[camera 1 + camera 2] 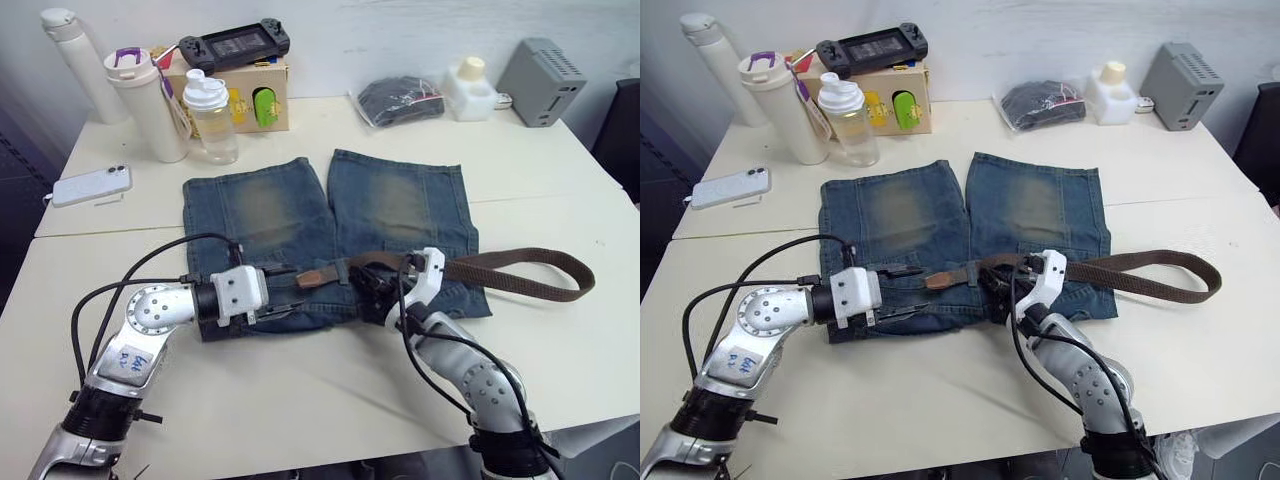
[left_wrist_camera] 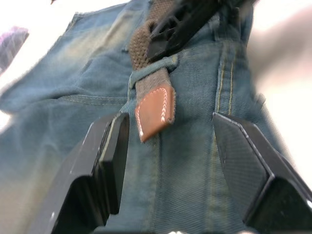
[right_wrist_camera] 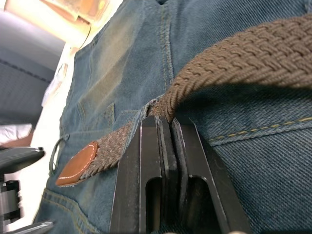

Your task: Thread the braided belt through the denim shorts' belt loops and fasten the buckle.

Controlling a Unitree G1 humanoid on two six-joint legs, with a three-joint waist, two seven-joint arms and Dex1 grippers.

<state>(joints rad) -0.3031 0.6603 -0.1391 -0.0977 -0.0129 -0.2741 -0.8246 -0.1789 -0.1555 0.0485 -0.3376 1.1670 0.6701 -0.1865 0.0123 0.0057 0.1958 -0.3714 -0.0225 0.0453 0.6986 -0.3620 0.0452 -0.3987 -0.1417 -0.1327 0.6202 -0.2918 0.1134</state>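
Note:
The denim shorts [image 1: 270,210] lie flat on the white table, waistband toward me. The braided belt [image 1: 520,262] curves in from the right and runs left along the waistband. Its tan tip [image 2: 155,109] pokes out of a belt loop [image 2: 155,67] and points left. My left gripper [image 1: 285,292] is open just left of that tip, its fingers [image 2: 109,156] apart on either side of it and not touching it. My right gripper [image 3: 168,124] is shut on the belt just right of the loop. The buckle is hidden.
Along the table's back stand a phone [image 1: 92,185], a white tumbler [image 1: 148,105], a clear bottle [image 1: 212,115], a cardboard box [image 1: 262,100] with a game console on top, a dark bagged bundle [image 1: 400,100], a small white bottle [image 1: 470,88] and a grey device [image 1: 541,68].

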